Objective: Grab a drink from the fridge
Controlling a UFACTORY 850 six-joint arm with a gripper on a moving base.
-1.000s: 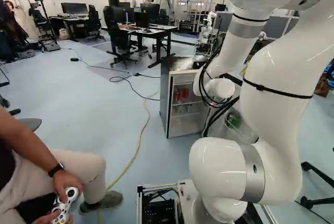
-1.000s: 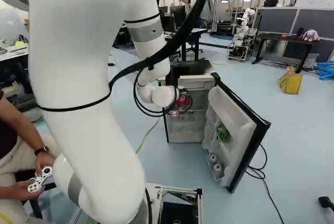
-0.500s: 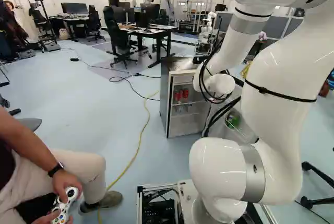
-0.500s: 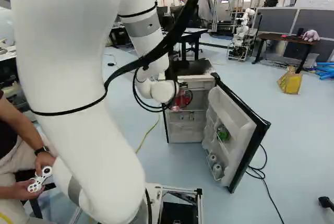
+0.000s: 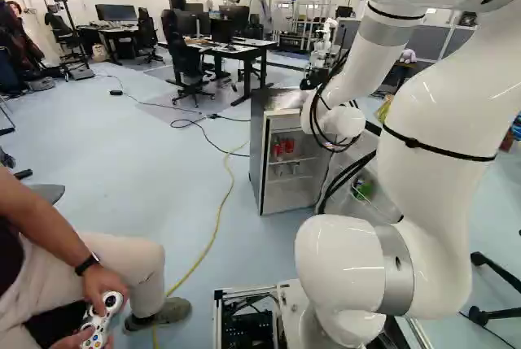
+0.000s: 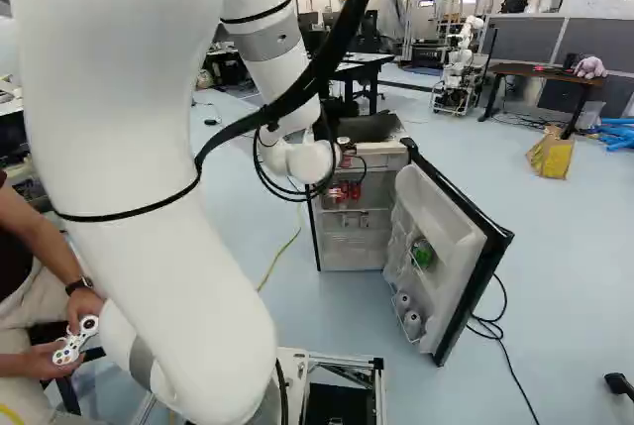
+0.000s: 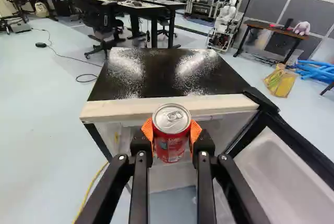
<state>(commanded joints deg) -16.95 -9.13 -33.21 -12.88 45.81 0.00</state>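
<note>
One red can (image 7: 171, 139) with white printed lettering, pinched between the orange-padded jaws.

"And it's metal between the fingers (image 7: 139, 182)! That can (image 7: 171, 143) has a bright silvery lid and glossy painted sides!"

"The fingers themselves, dull black; the pads (image 7: 196, 131) pressing in, matt orange and ridged!"

"Straight ahead of them, the fridge top (image 7: 159, 80): glossy black, speckled under the glare! Its front strip (image 7: 125, 108) looks smooth, wood or plastic, I can't tell!"

"Beside the fingers, the door lining (image 7: 284, 169), smooth white plastic by the look of it, soft sheen!"
</note>
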